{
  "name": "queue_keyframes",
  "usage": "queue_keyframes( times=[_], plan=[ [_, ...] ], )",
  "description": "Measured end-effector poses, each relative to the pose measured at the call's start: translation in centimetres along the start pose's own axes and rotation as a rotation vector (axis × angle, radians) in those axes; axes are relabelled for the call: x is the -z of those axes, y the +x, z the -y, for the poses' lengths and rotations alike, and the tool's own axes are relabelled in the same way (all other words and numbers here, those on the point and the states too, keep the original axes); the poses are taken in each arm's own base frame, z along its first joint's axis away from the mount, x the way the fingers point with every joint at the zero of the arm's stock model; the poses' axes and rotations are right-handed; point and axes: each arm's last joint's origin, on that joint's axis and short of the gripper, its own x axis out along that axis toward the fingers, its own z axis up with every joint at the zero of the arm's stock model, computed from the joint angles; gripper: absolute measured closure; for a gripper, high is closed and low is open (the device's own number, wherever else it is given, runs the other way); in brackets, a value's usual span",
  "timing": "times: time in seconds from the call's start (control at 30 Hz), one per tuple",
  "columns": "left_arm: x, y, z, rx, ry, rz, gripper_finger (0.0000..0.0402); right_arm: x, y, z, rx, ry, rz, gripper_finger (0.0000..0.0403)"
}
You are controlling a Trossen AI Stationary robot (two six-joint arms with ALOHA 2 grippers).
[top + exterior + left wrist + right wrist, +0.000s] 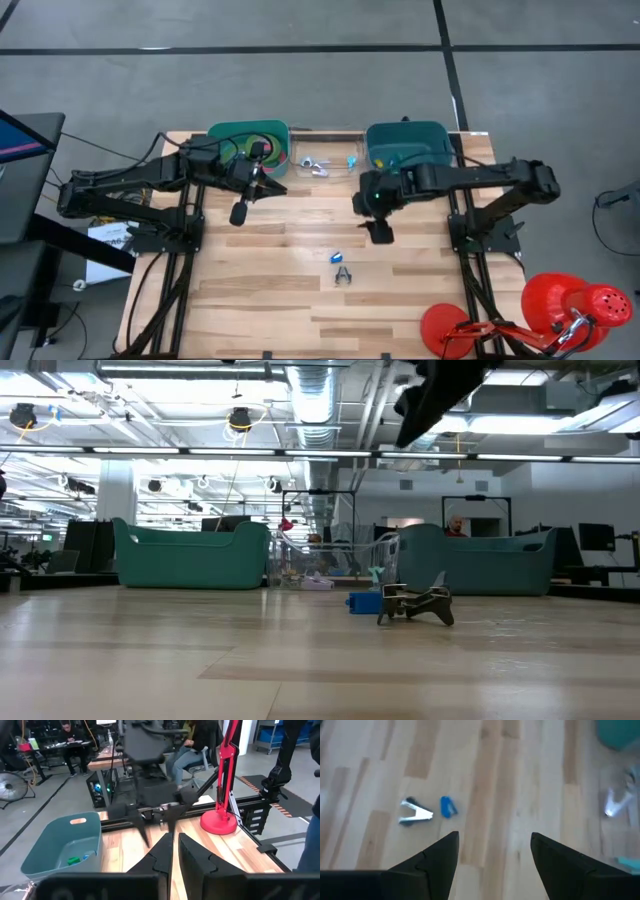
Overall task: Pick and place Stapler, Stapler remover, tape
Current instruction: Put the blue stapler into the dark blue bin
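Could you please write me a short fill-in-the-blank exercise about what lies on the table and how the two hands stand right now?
1. The right hand hangs over the table with its fingers ____.
2. The left hand has its fingers ____.
3. Next to the staple remover on the wooden table lies a small ____ piece.
4. The clear tray sits between two ____ bins.

Missing words: open; shut; blue; green
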Motion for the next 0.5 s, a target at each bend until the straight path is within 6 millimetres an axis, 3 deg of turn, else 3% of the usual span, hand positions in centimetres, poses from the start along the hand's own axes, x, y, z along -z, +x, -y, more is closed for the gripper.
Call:
queue_keyframes(
  times=[0.27,0.5],
  plan=[
    [-0.2,0.0,0.0,-0.002,0.005,0.015,0.0380,-0.5,2.1,-2.8,-0.056,-0.103,-0.043,0.0164],
    [-0.3,0.0,0.0,-0.004,0.008,0.026,0.0380,-0.4,5.8,-6.4,-0.117,-0.197,-0.131,0.0164]
  ],
)
